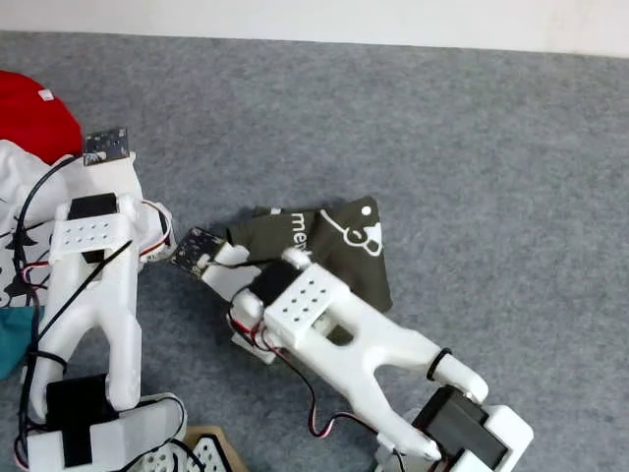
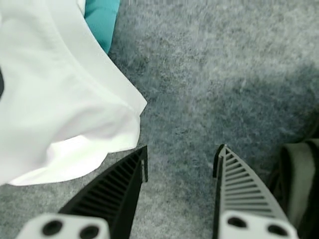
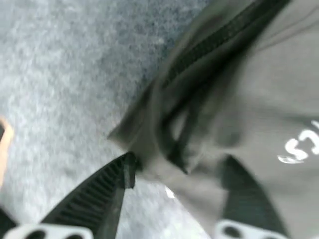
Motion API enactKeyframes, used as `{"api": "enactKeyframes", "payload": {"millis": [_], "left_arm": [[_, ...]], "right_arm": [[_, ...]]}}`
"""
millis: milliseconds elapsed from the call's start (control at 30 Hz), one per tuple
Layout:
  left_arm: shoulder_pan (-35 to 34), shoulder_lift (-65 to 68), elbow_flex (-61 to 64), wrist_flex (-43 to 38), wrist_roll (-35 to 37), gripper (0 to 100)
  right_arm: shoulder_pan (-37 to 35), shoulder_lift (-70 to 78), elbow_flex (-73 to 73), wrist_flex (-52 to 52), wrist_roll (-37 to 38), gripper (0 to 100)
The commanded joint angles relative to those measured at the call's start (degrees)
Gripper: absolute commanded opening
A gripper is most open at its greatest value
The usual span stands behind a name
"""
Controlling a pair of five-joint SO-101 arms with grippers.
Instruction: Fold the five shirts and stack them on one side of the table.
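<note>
A dark olive shirt (image 1: 339,246) with white print lies partly folded at the table's middle. My right gripper (image 1: 231,267) is at its left edge; in the right wrist view the gripper (image 3: 179,169) is open with the shirt's (image 3: 239,99) bunched edge between the fingers. A white shirt (image 1: 20,197) lies at the left under my left arm, with a red shirt (image 1: 34,113) behind it and a teal one (image 1: 12,334) in front. My left gripper (image 2: 182,159) is open over bare felt, just beside the white shirt's hem (image 2: 75,124).
Grey felt (image 1: 442,128) covers the table, bare across the back and right. The two arm bases stand at the front edge. A tan piece (image 1: 211,447) lies by the left base. The olive shirt (image 2: 299,179) shows near the left gripper's grey finger.
</note>
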Motion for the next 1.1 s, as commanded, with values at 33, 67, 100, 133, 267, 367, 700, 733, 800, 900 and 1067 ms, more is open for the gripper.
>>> {"api": "enactKeyframes", "payload": {"millis": [33, 67, 100, 133, 267, 367, 700, 733, 800, 900, 1067], "left_arm": [[-0.5, -0.2, -0.1, -1.1, 0.6, 23], [-0.5, -0.2, -0.1, -1.1, 0.6, 23], [-0.5, -0.2, -0.1, -1.1, 0.6, 23], [-0.5, -0.2, -0.1, -1.1, 0.6, 23], [-0.5, -0.2, -0.1, -1.1, 0.6, 23], [-0.5, -0.2, -0.1, -1.1, 0.6, 23], [-0.5, -0.2, -0.1, -1.1, 0.6, 23], [-0.5, -0.2, -0.1, -1.1, 0.6, 23], [-0.5, -0.2, -0.1, -1.1, 0.6, 23], [0.0, -0.2, -0.1, -1.1, 0.6, 23], [0.8, -0.2, 0.0, -1.1, 0.6, 23]], "right_arm": [[3.4, -2.7, -10.1, 9.7, 1.8, 36.5], [4.3, -4.2, -11.4, 10.9, 1.8, 36.5], [5.0, -6.0, -12.4, 12.4, 1.8, 36.5], [5.5, -7.9, -13.2, 13.7, 1.8, 36.5], [11.3, -15.5, -15.7, 16.7, 1.8, 36.5], [22.1, -17.4, -15.6, 13.6, 1.7, 36.5], [34.9, 0.2, -11.4, -0.5, 1.4, 36.6], [34.9, 2.2, -11.4, -1.5, 1.4, 36.7], [34.9, 5.5, -11.2, -3.3, 0.8, 36.7], [34.8, 9.1, -11.1, -6.0, -1.1, 36.8], [34.2, 10.9, -10.9, -8.3, -1.8, 36.8]]}}
